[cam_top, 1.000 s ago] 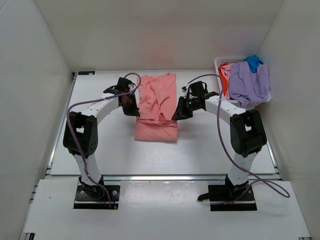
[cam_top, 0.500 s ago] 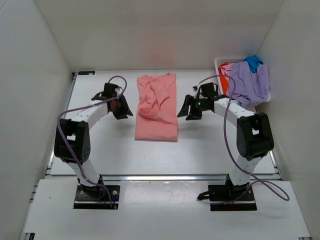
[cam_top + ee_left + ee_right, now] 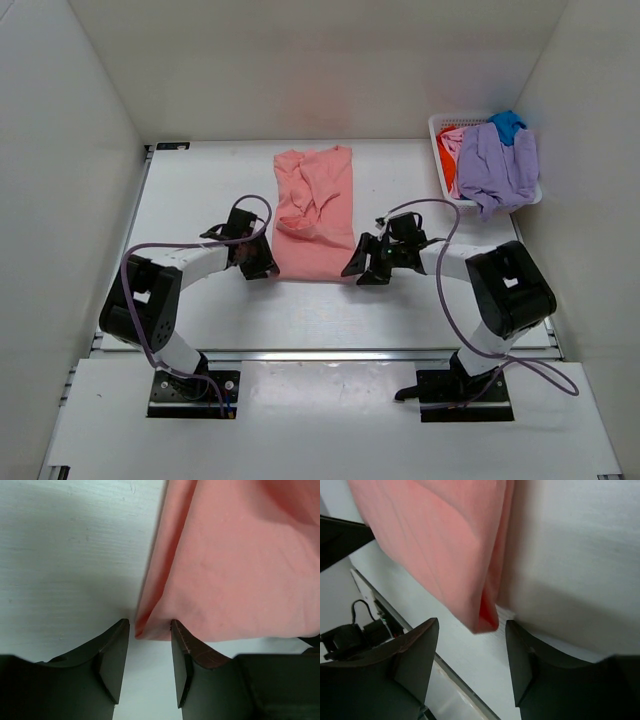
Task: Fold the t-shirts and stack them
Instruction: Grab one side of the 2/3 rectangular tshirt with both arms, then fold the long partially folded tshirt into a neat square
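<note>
Lying on white table [image 3: 200,300], white walls [image 3: 300,70] around: salmon t-shirt [image 3: 315,215]; left hand [image 3: 149,627], right hand [image 3: 471,624] open, apparently at corners.

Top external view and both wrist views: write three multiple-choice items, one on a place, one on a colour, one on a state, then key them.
1. Where does the white lattice basket stand?
A. At the far right corner of the table
B. At the near left corner
C. Between the two arms

2. What colour is the t-shirt spread out between the arms?
A. Bright blue
B. Green
C. Salmon-pink

3. How do the left gripper and right gripper stand?
A. Shut, lifting the cloth
B. Open, with a near corner of the shirt between each pair of fingers
C. Shut, parked over the basket

Key:
1 A, the top view shows the basket at the table's far right.
2 C, the flat shirt is salmon-pink.
3 B, each wrist view shows a gap between the fingers with a shirt corner in it.
</note>
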